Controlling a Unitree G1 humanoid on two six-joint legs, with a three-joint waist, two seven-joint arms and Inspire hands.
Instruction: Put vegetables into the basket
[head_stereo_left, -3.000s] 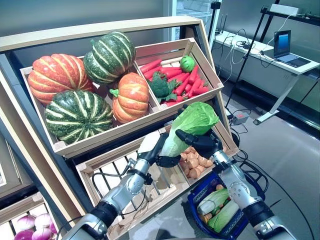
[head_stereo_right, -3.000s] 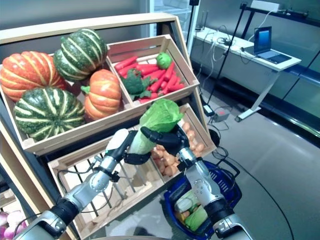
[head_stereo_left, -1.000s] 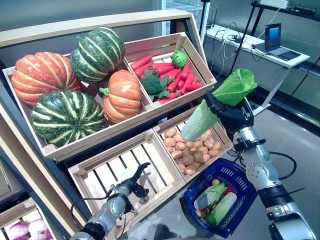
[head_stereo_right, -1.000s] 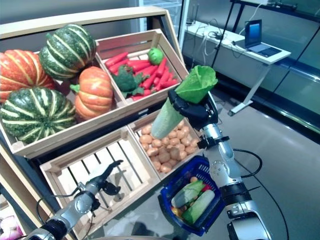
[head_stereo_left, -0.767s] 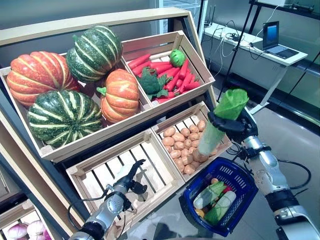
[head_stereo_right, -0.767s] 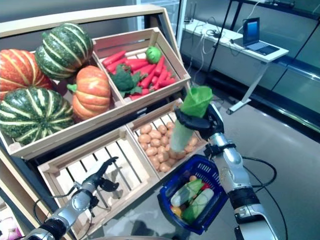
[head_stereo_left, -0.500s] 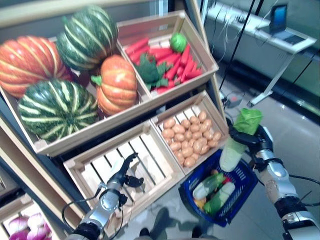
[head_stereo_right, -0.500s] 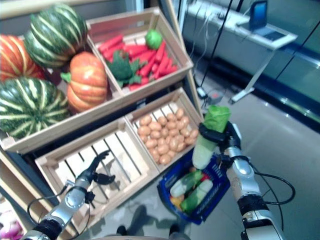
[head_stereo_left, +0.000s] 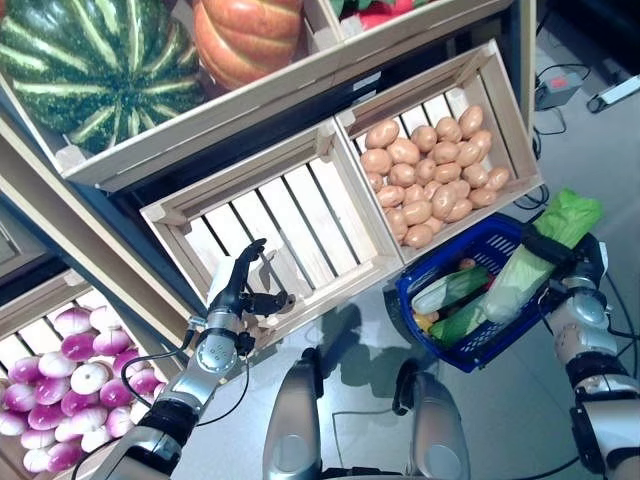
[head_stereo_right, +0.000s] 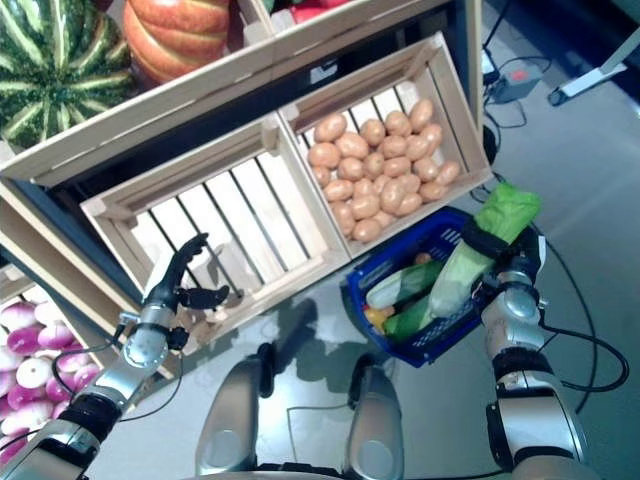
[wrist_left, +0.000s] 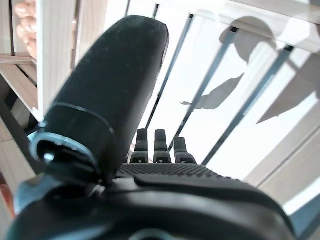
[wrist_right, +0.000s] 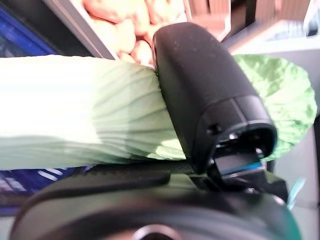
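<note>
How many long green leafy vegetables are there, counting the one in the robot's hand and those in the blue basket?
Held in the right hand: 1
Lying in the blue basket: 2
Total: 3

A wooden shelf (head_stereo_left: 120, 165) stands on a grey floor (head_stereo_left: 520, 420) and carries slatted wooden crates on sloping tiers. On the upper tier, a striped green pumpkin (head_stereo_left: 100, 70) and an orange pumpkin (head_stereo_left: 245, 35) lie side by side in one crate. On the tier below, an empty crate (head_stereo_left: 275, 235) sits touching a crate of potatoes (head_stereo_left: 425, 175) beside it. Lower down, at the shelf's near end, a further crate holds purple and white onions (head_stereo_left: 60, 375). On the floor, just beside the potato crate's front corner, is a blue basket (head_stereo_left: 445, 345) with long green vegetables (head_stereo_left: 450, 290) in it.
</note>
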